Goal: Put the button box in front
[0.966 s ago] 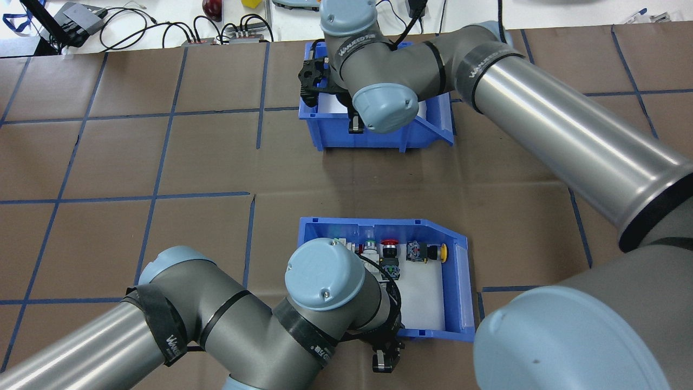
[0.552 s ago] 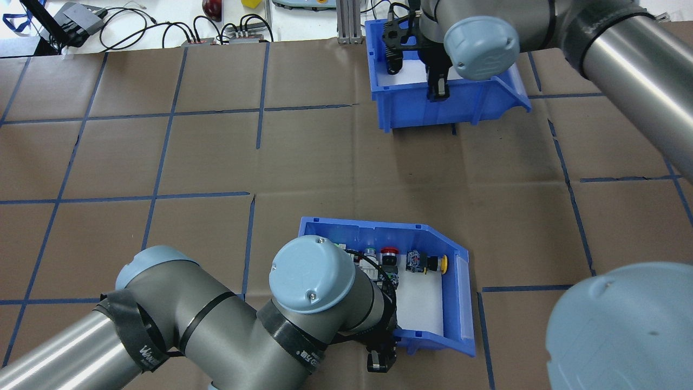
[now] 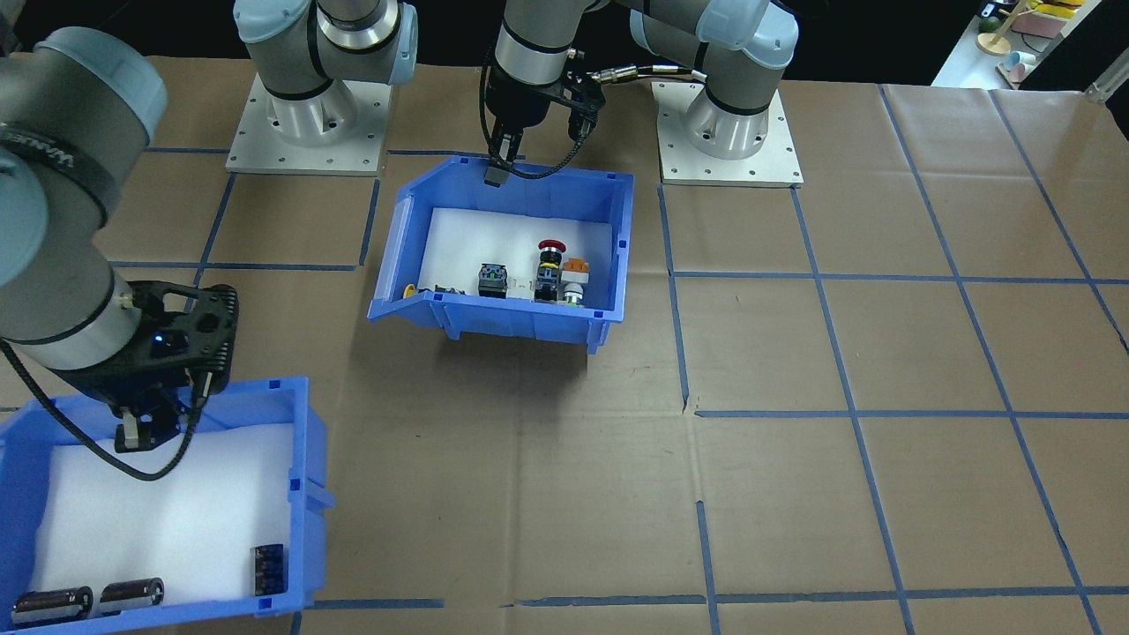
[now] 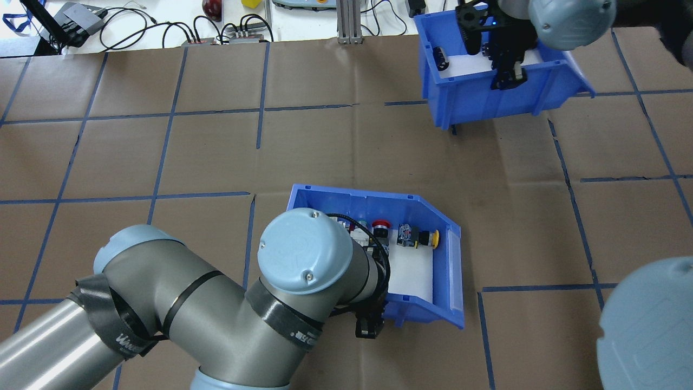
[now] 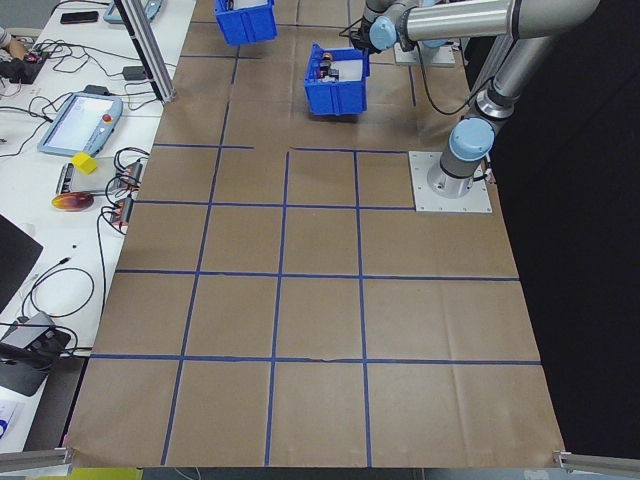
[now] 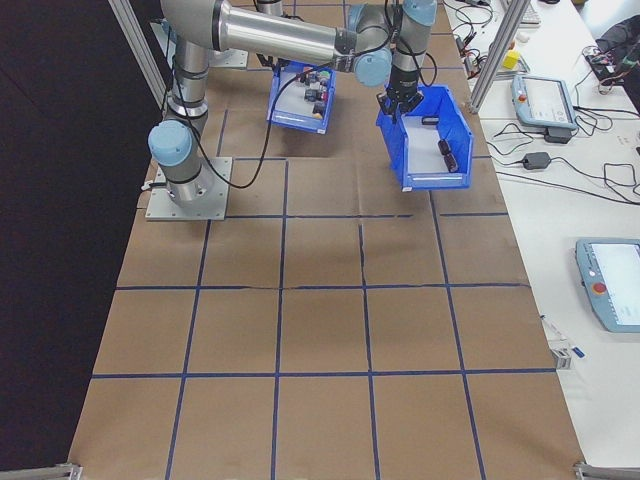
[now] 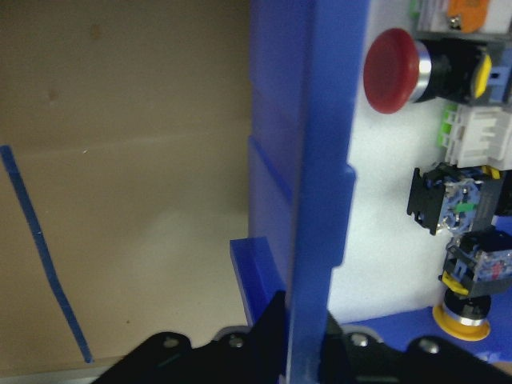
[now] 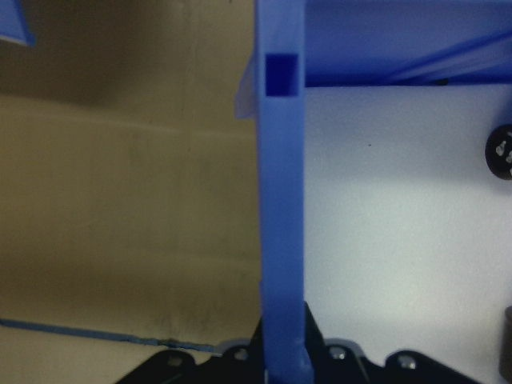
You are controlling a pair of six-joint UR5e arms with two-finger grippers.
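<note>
The button box (image 4: 373, 198) is a blue bin with a white liner; a red mushroom button (image 4: 382, 223) and a yellow one (image 4: 435, 238) lie in it. My left gripper (image 4: 370, 326) is shut on its wall nearest the robot, seen as the blue wall (image 7: 312, 160) between the jaws in the left wrist view. The button box (image 3: 520, 322) hangs a little above the paper and casts a shadow beneath. My right gripper (image 4: 506, 78) is shut on the near wall of a second blue bin (image 4: 476, 103) at the far right, which holds dark cylinders (image 3: 53, 604).
Brown paper with a blue tape grid covers the table (image 4: 162, 162). Cables and devices (image 4: 81, 19) lie on the white bench beyond the far edge, beside an aluminium post (image 4: 346, 21). Two arm base plates (image 3: 304, 132) sit on the robot's side.
My right arm has carried the second bin to the right and farther off. My left arm has shifted the button box a little away from the robot.
</note>
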